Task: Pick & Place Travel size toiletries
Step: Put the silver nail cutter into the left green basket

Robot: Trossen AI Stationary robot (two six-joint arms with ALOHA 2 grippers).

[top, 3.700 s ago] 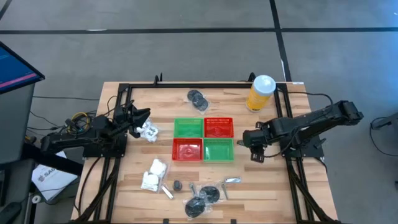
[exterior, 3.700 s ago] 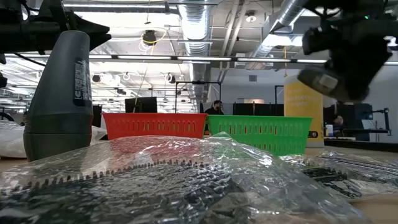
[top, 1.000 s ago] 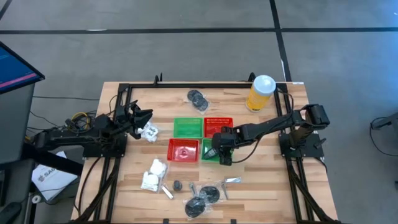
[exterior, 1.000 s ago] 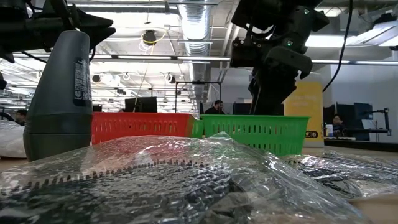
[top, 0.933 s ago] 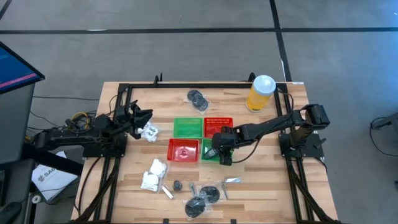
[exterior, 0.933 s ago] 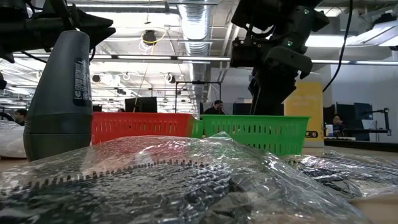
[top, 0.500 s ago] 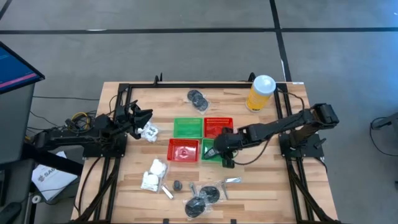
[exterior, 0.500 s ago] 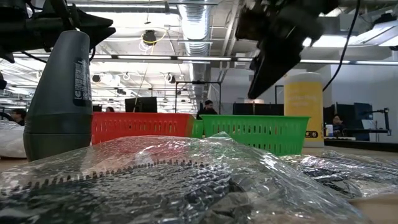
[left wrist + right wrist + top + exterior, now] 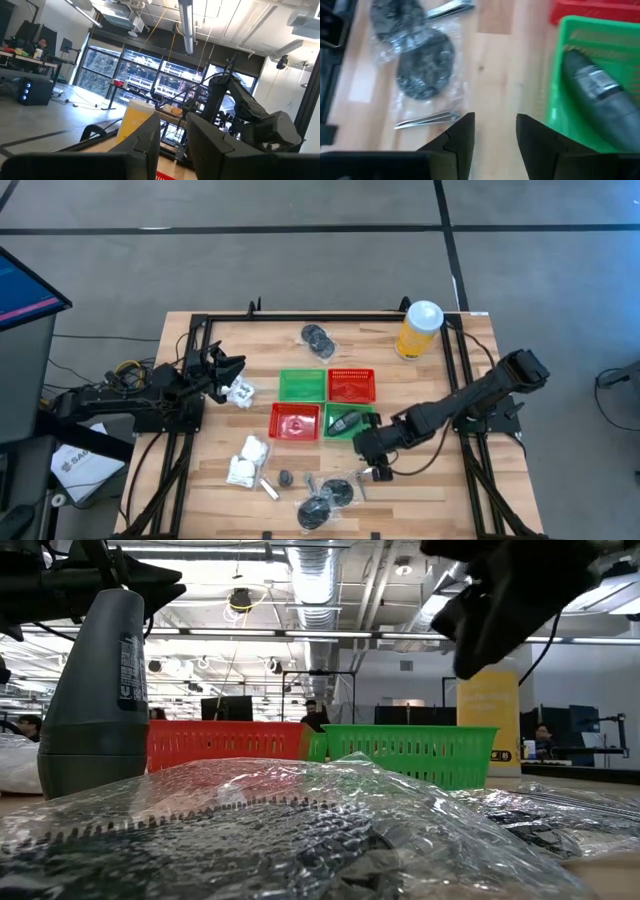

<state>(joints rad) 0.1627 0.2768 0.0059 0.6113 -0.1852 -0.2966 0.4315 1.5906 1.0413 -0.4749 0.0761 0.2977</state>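
No legible writing anywhere: only a pale label with unreadable print on the dark grey bottle lying in the front right green basket, and a blurred label strip on a dark bottle standing close to the low camera. Right gripper hovering over bare wood just in front of that green basket, fingers parted with a plain gap, nothing between them. Below it, near the table's front edge, wrapped dark grey discs in clear plastic and a thin silvery tube, all apart from the fingers. More toiletries along the front: white puffy packets front left, more wrapped discs by the very front edge. Another wrapped disc pair near the back edge, behind the four baskets clustered mid-table; yellow cup with white lid at the back right corner. Left gripper waiting at the table's left side beside a white packet; fingers narrowly apart, empty as far as visible. Open wood to the right of the baskets and between baskets and front clutter; black frame rails along both sides.
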